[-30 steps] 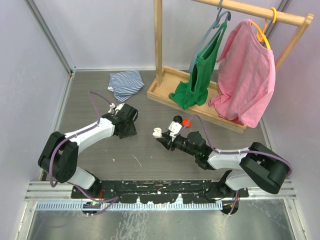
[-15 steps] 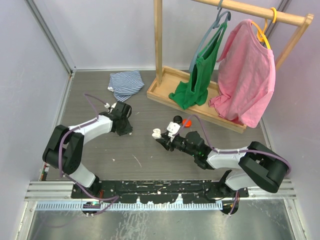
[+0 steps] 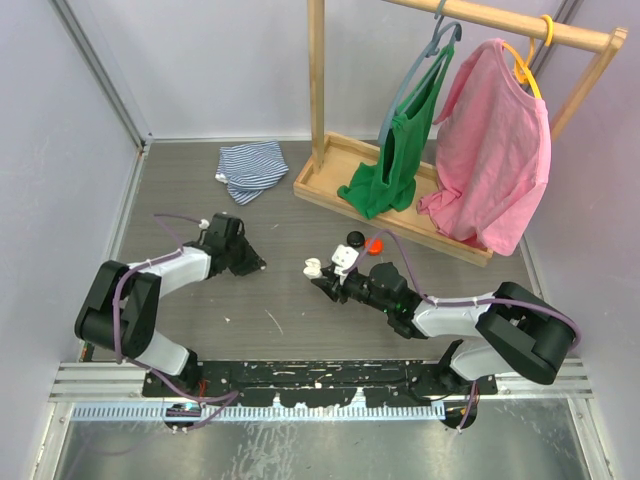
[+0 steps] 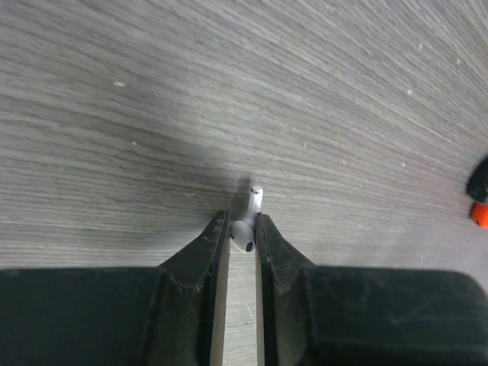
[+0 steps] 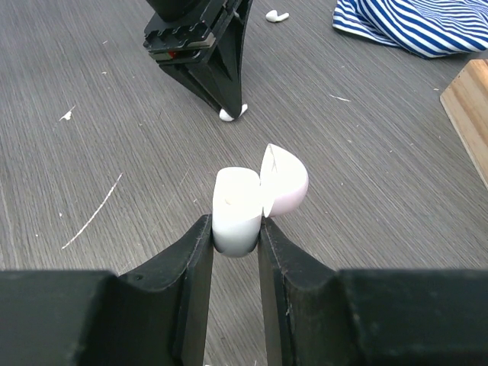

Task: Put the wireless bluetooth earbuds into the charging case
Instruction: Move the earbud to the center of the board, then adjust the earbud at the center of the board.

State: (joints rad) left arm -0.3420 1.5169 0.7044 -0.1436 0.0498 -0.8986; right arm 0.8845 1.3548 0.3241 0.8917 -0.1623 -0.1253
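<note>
Left gripper point(image 4: 242, 221): pinched tight on a white earbud point(image 4: 244, 233), low at the table point(image 4: 229, 91).
Second earbud point(image 5: 276, 15): loose on the table, near the striped cloth point(image 5: 412, 23).
Charging case point(image 5: 235, 202): white, lid point(image 5: 284, 181) flipped open, clamped between the right gripper point(image 5: 235, 223) fingers; its contents cannot be made out.

The left gripper point(image 4: 242, 219) has swung down leftward and closed on a white earbud point(image 4: 244, 235).

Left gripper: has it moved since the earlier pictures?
Yes. In the top view the left gripper has shifted leftward, away from the wooden rack base, and it has shut on a white earbud.
</note>
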